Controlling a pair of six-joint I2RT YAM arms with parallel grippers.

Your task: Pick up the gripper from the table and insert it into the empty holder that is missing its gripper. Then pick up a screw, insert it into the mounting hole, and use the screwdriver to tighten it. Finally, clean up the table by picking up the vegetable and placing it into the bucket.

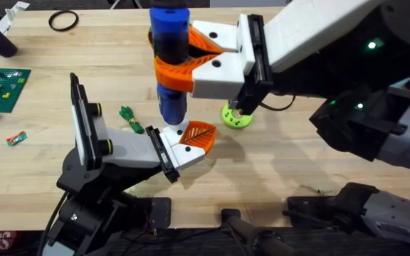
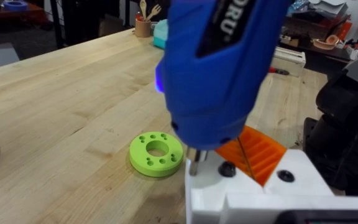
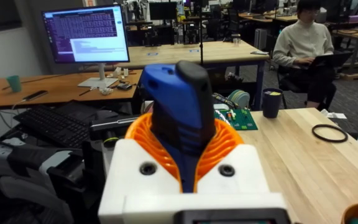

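The light wooden plank table (image 1: pixel 283 171) fills the overhead view, its near edge hidden behind the arms' dark bases. The right arm's gripper (image 1: pixel 173 60), a white body with orange ribbed fingers (image 1: pixel 180 71), reaches in from the right and is clamped around the thick bright-blue screwdriver (image 1: pixel 169 64), held upright. From the right wrist camera the tool's blue handle with its black inset (image 3: pixel 182 118) rises between the curved orange pads and blocks the table directly ahead. The screwdriver's lower end comes down at the tip of the white wedge-shaped holder (image 1: pixel 130 151), which is joined to the left arm. From the left wrist camera the blue body (image 2: pixel 222 68) is large and blurred, cut off at the upper edge, and a thin metal bit (image 2: pixel 194 163) shows beneath it, meeting the white mount (image 2: pixel 260 193) near a dark hole; whether a screw sits there cannot be made out.

The small orange leaf-shaped gripper finger (image 1: pixel 196 135) lies seated at the holder's end, partly covered by the blue tool. Whether the left arm's own fingers are apart or together cannot be told.

A lime-green ring with small holes (image 1: pixel 237 115) rests on the table just beside the finger. A small green vegetable piece (image 1: pixel 131 119) lies on the wood close to the holder's far side.
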